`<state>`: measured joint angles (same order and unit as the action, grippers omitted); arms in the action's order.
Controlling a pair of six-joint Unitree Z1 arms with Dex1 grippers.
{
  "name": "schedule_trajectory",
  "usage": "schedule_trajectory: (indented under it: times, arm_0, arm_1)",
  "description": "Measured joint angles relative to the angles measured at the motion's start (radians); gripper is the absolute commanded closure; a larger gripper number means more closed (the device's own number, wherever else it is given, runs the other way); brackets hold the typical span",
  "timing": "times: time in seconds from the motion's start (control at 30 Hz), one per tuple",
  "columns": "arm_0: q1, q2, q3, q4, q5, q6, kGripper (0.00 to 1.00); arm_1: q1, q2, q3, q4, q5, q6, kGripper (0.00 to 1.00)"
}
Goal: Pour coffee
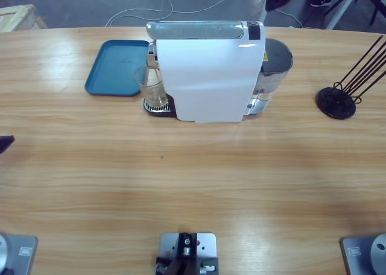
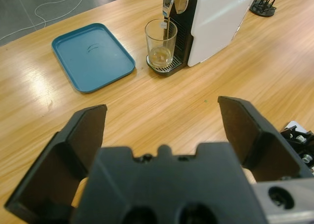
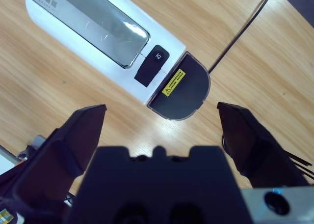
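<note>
A clear glass tumbler [image 1: 154, 88] [image 2: 161, 41] stands on the drip grille under the spout [image 2: 172, 0] of the white coffee machine [image 1: 208, 73] [image 2: 218, 17]. A shallow pale-brown layer of coffee [image 2: 159, 57] lies in its bottom, and a thin dark line runs from the spout into the glass. My left gripper [image 2: 162, 121] is open and empty, low over the table and well short of the glass. My right gripper [image 3: 162, 121] is open and empty, high above the machine's silver lid [image 3: 95, 25] and black button [image 3: 153, 64]. In the high view only a black tip [image 1: 5, 143] shows at the left edge.
A teal tray [image 1: 117, 67] [image 2: 91, 54] lies empty to the left of the machine. A black wire capsule stand [image 1: 338, 100] [image 2: 265, 3] is at the right. The machine's water tank [image 1: 274, 67] [image 3: 180, 89] is at its rear. Cables lie on the floor beyond the table.
</note>
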<state>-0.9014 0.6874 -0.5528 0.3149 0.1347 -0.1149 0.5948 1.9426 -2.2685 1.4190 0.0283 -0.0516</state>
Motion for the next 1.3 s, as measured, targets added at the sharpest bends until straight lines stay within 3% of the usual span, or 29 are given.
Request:
schedule_trajectory:
  times: [1.3]
  arm_0:
    - [0.0,-0.002,0.027,-0.041,0.001,0.0,0.018]
  arm_1:
    - [-0.007,-0.003,0.039,0.0,0.014,-0.005,0.0]
